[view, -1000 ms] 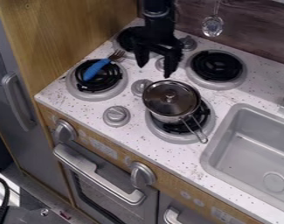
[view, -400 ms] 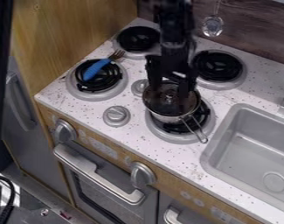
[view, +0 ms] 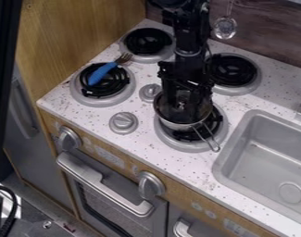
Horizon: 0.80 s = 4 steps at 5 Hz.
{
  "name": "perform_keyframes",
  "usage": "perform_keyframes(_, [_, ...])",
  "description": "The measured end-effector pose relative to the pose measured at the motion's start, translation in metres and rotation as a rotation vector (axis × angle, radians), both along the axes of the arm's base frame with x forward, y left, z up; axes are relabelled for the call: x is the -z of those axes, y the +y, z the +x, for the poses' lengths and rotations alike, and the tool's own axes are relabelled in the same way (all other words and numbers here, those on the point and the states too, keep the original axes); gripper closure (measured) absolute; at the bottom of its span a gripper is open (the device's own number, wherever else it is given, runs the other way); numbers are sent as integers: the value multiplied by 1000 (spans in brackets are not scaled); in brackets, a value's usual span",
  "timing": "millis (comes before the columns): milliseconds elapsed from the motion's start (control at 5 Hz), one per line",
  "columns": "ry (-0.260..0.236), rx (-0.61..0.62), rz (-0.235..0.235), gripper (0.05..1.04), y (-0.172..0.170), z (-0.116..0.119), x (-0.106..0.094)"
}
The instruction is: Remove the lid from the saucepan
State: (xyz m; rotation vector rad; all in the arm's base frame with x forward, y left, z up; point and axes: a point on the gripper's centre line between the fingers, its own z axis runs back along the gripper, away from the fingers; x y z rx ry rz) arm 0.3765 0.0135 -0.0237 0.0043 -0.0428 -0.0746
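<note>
White speckled stove top (view: 84, 107), wood-grain wall (view: 264, 34) behind, wood panel (view: 78, 39) upper left.

Bottom of frame, nearest: grey oven door (view: 124, 206) with bar handle (view: 103, 185), big knob at each end of it on the front face, left knob (view: 68, 138), right knob (view: 151, 185). Grey sink (view: 258, 159) at right edge, drain (view: 291, 192) in its floor.

Pot (view: 172, 124) just right of center, on the near right burner (view: 188, 146), handle (view: 206, 136) pointing to lower right. Lid (view: 181, 118) is on the pot. Gripper (view: 184, 112) is down over the lid, fingers apart, partly open, at the middle of the lid. Can't tell if it has hold of the lid's grip. Arm (view: 188, 34) comes in from top edge, above the pot.

Left of pot: two dials on the top, one (view: 123, 122) nearer, one (view: 151, 92) farther. Blue-handled fork (view: 103, 73) lies across the left burner (view: 118, 88), tines to upper right.

Farther: back left burner (view: 146, 41), back right burner (view: 232, 70) partly behind the arm. Metal ladle (view: 225, 28) hangs at the wall, top.
</note>
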Motion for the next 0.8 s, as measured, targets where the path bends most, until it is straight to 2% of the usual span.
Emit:
perform_keyframes(200, [-1, 18, 5, 680, 1, 0, 0])
perform_keyframes(400, [5, 63, 30, 814, 4, -1, -3])
perform_keyframes(600, [-75, 73, 64, 814, 16, 20, -38])
perform_keyframes(800, [-172, 9, 72, 814, 48, 55, -88])
